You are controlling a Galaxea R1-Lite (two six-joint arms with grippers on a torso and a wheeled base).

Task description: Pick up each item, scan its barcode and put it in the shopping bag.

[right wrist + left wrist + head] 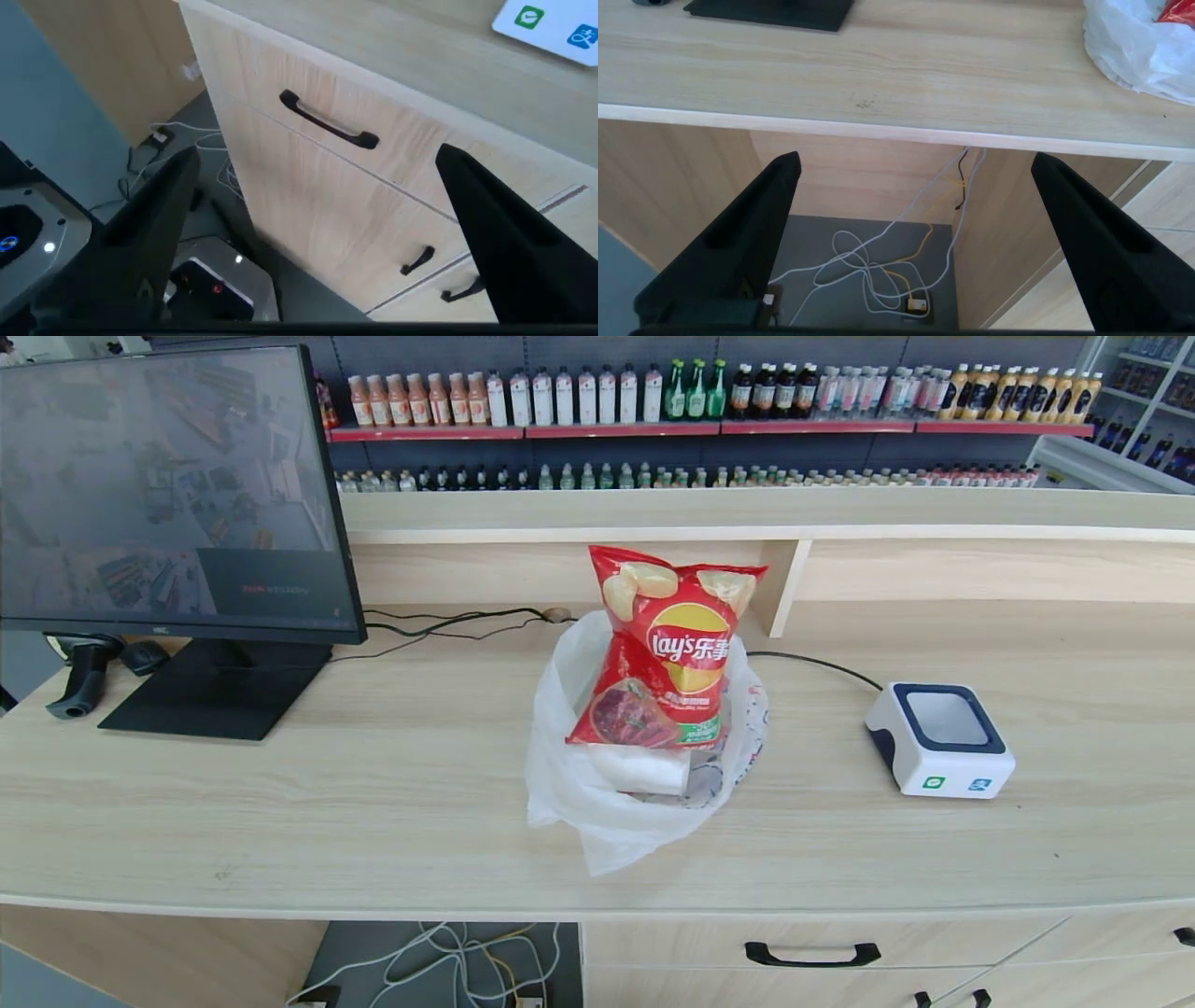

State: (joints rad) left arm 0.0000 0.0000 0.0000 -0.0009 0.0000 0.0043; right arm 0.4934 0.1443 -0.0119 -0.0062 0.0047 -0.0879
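A red bag of chips [670, 649] stands upright inside the white plastic shopping bag [597, 798] at the middle of the counter, with a white item [644, 768] under it. The white barcode scanner [939, 739] sits to the right of the bag, its window facing up. My left gripper [915, 243] hangs open below the counter's front edge, with the shopping bag [1144, 51] far off on the counter. My right gripper [318, 252] is open in front of the drawers, below the scanner [551, 26]. Neither holds anything.
A monitor [168, 495] on a black stand is at the counter's left, with a handheld scanner [82, 677] beside it. A raised shelf [766, 513] runs along the back. Drawers with black handles [810, 954] are below the front edge; cables [887, 271] lie underneath.
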